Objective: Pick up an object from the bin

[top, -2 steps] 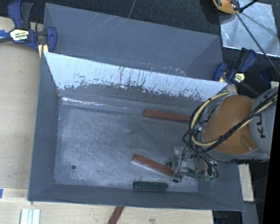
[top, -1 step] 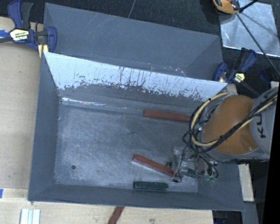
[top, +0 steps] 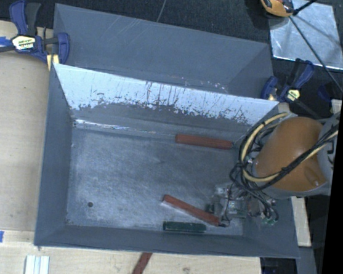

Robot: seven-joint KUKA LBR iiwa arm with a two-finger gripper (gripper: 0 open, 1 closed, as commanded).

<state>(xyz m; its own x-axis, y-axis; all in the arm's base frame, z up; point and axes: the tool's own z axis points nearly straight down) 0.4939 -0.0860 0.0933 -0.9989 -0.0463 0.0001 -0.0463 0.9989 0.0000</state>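
Observation:
My gripper (top: 224, 213) is low in the bin's front right corner, under the orange cover. Its tip sits at the right end of a reddish-brown flat stick (top: 189, 208) that lies slanted on the floor. Whether the stick is between the fingers is hidden by the gripper body. Just in front of it, along the front wall, lies a dark green stick (top: 184, 227). A second reddish-brown stick (top: 203, 142) rests against the far wall.
The bin's left half is bare floor with one small dark speck (top: 90, 204). The arm, with its cables, crowds the right wall.

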